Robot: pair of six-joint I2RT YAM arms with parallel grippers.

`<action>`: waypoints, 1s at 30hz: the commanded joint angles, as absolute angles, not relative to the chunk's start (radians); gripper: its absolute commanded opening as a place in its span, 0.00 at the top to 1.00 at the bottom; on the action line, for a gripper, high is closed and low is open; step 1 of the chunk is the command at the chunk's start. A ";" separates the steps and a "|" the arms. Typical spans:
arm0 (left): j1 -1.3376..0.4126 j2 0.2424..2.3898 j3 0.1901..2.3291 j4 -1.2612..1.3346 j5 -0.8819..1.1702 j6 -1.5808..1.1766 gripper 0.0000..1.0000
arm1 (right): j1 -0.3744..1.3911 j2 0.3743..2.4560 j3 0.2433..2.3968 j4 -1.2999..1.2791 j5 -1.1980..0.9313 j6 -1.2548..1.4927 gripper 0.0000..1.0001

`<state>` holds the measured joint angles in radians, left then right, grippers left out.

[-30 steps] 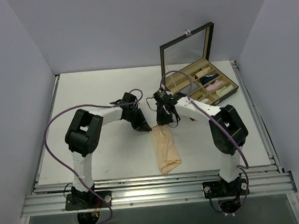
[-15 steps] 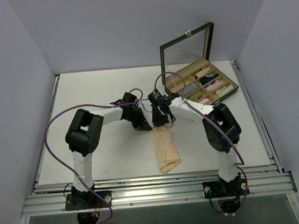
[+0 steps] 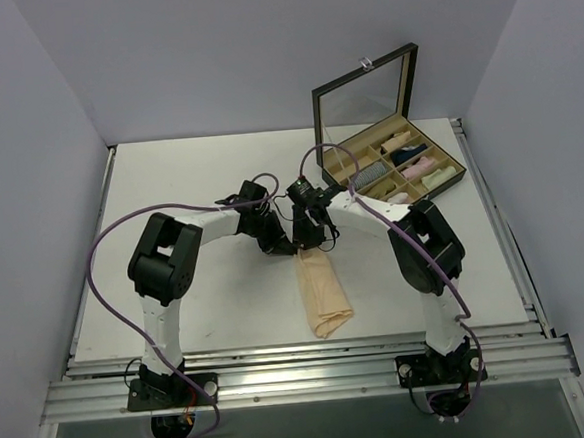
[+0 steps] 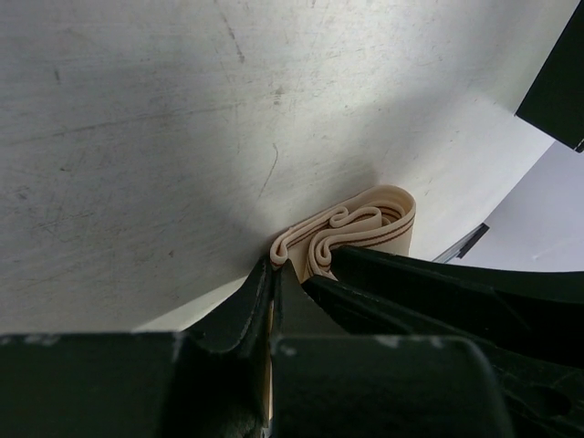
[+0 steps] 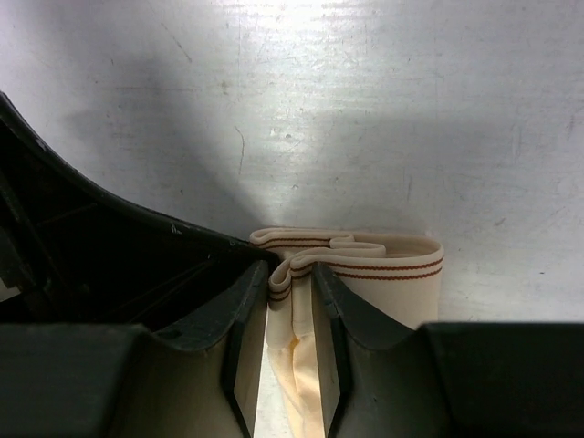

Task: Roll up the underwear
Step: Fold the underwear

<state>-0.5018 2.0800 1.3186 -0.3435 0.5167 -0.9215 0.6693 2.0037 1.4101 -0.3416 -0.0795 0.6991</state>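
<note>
Peach-beige thin cloth underwear [image 3: 322,295] lay on the white bench [image 3: 170,187], stretching nearward from my tools; left tool [image 4: 276,266] pinched shut on its folded far band; right tool [image 5: 290,274] straddled it, jaws parted.

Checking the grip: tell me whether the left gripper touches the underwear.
Touching. Left wrist view: the left gripper is pinched shut on the folded edge of the underwear.

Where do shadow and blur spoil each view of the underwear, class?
Left wrist: the left gripper is a dark blur up close, with shadow on the table beside the underwear. Right wrist: the right gripper blurs too, the cloth sharp. Top external: evenly lit, sharp.
</note>
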 commanded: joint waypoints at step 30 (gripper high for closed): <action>-0.486 1.928 1.310 -0.443 0.439 -0.943 0.65 | 0.653 1.807 1.353 -0.403 -0.084 0.653 0.84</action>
<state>-0.4934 1.9747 1.2667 -0.4129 0.4568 -0.9497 0.6601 1.8606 1.3853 -0.3622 -0.0799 0.6701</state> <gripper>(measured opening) 0.347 0.159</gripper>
